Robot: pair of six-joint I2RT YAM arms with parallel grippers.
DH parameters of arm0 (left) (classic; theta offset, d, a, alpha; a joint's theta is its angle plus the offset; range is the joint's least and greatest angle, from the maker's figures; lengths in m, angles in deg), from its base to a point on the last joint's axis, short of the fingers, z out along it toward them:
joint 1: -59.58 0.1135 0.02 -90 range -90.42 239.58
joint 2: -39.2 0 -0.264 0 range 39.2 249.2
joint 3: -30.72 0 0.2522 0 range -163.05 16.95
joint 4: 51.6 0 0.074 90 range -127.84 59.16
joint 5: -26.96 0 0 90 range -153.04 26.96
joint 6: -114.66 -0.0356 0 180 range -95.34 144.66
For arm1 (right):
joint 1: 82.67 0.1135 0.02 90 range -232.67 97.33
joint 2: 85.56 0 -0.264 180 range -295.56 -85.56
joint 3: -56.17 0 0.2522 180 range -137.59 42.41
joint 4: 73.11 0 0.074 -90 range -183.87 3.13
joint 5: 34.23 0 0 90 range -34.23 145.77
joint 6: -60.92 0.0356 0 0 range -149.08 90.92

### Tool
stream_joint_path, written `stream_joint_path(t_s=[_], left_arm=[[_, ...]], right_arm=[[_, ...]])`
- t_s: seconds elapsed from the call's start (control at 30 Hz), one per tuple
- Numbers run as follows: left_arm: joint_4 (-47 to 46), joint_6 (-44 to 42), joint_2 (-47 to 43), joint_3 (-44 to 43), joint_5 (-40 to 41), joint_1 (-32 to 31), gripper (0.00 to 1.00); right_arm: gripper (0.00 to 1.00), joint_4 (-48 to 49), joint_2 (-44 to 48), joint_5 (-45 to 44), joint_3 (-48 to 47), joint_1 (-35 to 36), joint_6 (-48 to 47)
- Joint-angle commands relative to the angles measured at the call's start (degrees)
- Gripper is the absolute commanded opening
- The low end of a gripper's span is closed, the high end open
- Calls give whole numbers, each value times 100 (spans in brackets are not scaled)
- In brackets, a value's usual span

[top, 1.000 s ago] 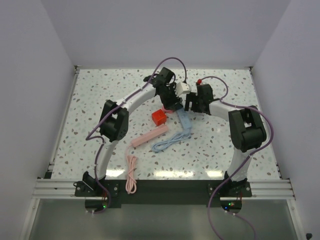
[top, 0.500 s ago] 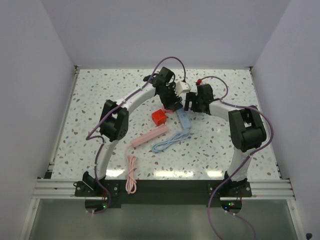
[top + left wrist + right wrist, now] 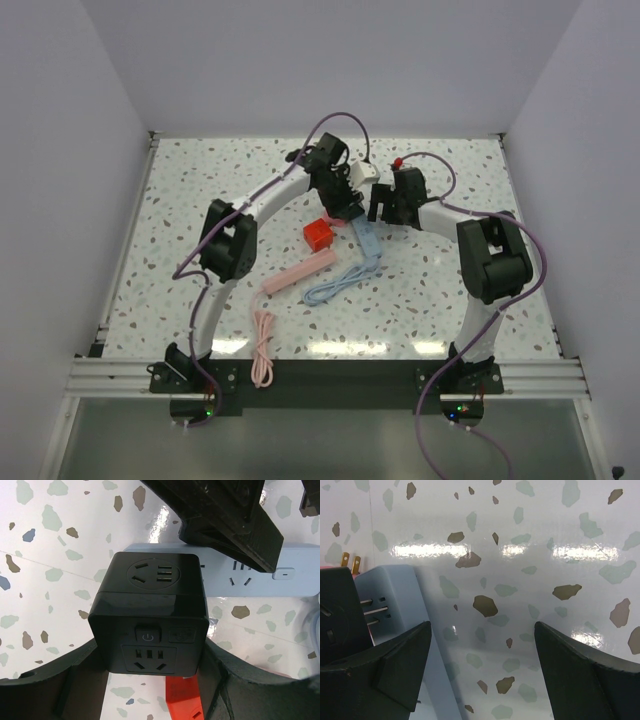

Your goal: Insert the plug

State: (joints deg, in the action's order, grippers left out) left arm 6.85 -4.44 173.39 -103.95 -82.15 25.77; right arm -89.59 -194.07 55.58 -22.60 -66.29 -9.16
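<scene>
Plug (image 3: 150, 612): black cube, 2 socket faces, clamped between left fingers (image 3: 55, 685); right fingers (image 3: 590, 675) apart.

Black cube socket (image 3: 150, 615), left front button (image 3: 146, 636): power sign, a circle with a short stroke at its top, pale on black, seen in the left wrist view.
Black cube socket, right front button (image 3: 180, 636): faint mark, too dim to read.
Black cube socket, remaining faces: no lettering, brand or number legible.
Blue power strip (image 3: 287, 575): no lettering legible, only a small blank oblong outline near its right end.
Top view: items too small for any marking to be read.
Right wrist view: no text or sign legible.
</scene>
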Motion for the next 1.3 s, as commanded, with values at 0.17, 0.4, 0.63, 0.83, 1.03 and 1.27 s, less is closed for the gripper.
stream_joint_path(t_s=[0.17,0.4,0.63,0.83,1.03,1.27], left_arm=[[365,-25,362,-733,92,67,0],[584,-25,616,-1110,276,-74,0],[717,-52,828,-1489,505,-232,0],[744,-69,933,-1726,540,-302,0],[384,-43,820,-1569,505,-373,0],[295,-139,652,-1313,567,-364,0]], right_arm=[[89,26,-22,230,85,76,82],[90,122,-109,378,41,76,82],[90,245,-188,528,112,84,135],[90,254,-214,572,129,102,144],[90,237,-75,327,208,93,178],[93,246,803,-113,638,-47,345]])
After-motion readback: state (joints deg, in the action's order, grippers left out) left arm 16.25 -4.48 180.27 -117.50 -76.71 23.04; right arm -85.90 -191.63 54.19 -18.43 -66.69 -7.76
